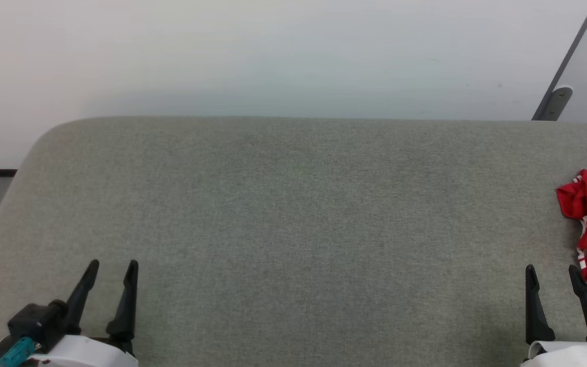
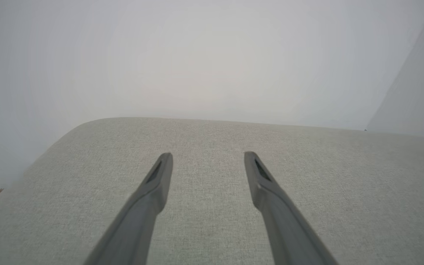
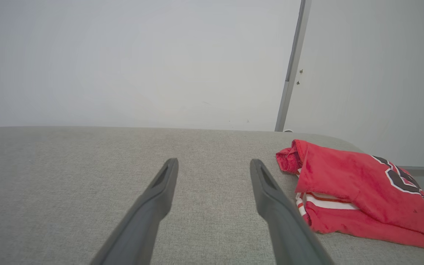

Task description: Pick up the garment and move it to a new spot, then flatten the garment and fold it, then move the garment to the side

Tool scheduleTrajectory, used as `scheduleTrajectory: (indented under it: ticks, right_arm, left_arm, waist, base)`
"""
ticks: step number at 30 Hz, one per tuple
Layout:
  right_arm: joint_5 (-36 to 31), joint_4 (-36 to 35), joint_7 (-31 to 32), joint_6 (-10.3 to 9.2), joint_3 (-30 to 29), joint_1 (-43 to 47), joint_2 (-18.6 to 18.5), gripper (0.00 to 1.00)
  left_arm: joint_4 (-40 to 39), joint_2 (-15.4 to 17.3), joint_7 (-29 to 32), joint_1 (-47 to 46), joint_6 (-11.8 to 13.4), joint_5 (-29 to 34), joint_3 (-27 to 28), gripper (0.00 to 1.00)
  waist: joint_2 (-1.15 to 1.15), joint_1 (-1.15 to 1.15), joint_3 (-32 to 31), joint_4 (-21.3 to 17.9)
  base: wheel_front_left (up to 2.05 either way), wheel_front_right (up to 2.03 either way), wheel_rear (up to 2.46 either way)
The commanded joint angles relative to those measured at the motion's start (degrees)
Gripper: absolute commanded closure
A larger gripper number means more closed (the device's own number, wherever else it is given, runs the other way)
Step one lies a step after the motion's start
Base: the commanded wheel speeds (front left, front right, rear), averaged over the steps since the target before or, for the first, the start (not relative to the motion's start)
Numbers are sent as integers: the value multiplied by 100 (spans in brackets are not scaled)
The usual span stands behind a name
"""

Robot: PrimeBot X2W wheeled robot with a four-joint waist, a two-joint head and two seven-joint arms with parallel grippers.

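Soft, even light all over, no glare, no hard shadows, just a faint dark patch on the grey tabletop [image 1: 293, 214] beside the right end effector [image 1: 551, 269] in the head view, where the weave reads crisp. The wrist views come up paler and hazier, the white wall [image 2: 212, 55] washed milky, and the left end effector [image 2: 208, 155] has its fingers [image 2: 142, 209] going blurry toward the bottom edge. The tabletop's far edge bows in that wide lens, while the red garment [image 3: 348, 184] shows vivid and fairly sharp.
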Motion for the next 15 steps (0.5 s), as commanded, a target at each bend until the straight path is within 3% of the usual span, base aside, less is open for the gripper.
scheduleTrajectory:
  ticks: [1, 10, 11, 15]
  right_arm:
    - [-20, -29, -24, -12, -5, 95, 19, 0]
    - [-10, -51, -24, -12, -7, 79, 36, 0]
    - [2, -29, -1, 0, 5, 49, 20, 100]
    - [25, 201, 43, 0, 13, 103, 46, 100]
  left_arm:
    - [-30, -21, 3, 58, 5, -51, 2, 0]
    - [-156, 25, 3, 36, 5, -62, -94, 0]
    - [-153, 14, 0, 19, 0, -56, -90, 100]
    - [30, -162, 8, 116, -1, -72, -166, 100]
  waist:
    - [0, 0, 1, -22]
    - [0, 0, -7, -91]
    - [0, 0, -7, -92]
    - [0, 0, -8, -93]
  base:
    - [0, 0, 0]
    - [0, 0, 0]
    - [0, 0, 0]
    - [0, 0, 0]
